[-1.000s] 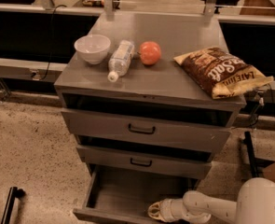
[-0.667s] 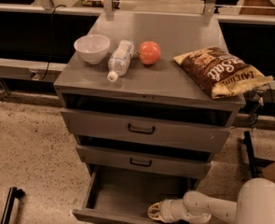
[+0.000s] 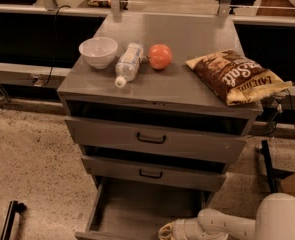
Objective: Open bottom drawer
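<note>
The bottom drawer of the grey metal cabinet stands pulled out toward me. Its grey tray shows with nothing in it, and its front edge runs along the bottom of the camera view. My gripper is at that front edge, low and right of centre, where it covers the handle. The white arm reaches in from the lower right. The middle drawer and the tall top drawer are pushed in, each with a black loop handle.
On the cabinet top lie a white bowl, a plastic bottle on its side, a red-orange fruit and a brown chip bag overhanging the right edge. Speckled floor lies to the left. A black stand is at the lower left.
The bottom drawer has slid slightly further out, and my gripper has moved with its front edge toward the bottom of the view. The rest is still.
</note>
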`<state>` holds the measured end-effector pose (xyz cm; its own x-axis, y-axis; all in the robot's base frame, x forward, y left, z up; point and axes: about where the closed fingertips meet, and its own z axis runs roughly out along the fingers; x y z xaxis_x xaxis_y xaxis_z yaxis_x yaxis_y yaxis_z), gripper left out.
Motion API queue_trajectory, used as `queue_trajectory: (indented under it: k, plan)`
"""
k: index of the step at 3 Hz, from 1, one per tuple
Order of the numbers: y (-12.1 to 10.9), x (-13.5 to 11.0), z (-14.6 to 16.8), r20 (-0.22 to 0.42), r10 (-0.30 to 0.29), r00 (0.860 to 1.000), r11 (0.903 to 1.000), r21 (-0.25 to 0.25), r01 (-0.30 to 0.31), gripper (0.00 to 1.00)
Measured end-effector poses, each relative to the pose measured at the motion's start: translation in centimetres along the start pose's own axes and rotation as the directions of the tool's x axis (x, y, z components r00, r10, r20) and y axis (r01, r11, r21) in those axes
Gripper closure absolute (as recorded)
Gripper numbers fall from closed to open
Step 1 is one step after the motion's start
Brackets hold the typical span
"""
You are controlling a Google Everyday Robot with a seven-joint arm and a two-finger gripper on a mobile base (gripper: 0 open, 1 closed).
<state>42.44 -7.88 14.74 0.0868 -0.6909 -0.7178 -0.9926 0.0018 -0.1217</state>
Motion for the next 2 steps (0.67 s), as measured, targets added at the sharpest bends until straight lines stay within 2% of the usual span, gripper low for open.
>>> queue_trajectory:
  k: [1,2]
  plan:
    - [0.1,-1.3,-2.0,0.084,0.003,0.997,0.998,0.063,-0.008,1.0]
    - [-0.7,-3.4,-5.5,0.199,-0.011,0.98,0.9836,0.178,-0.025,1.0]
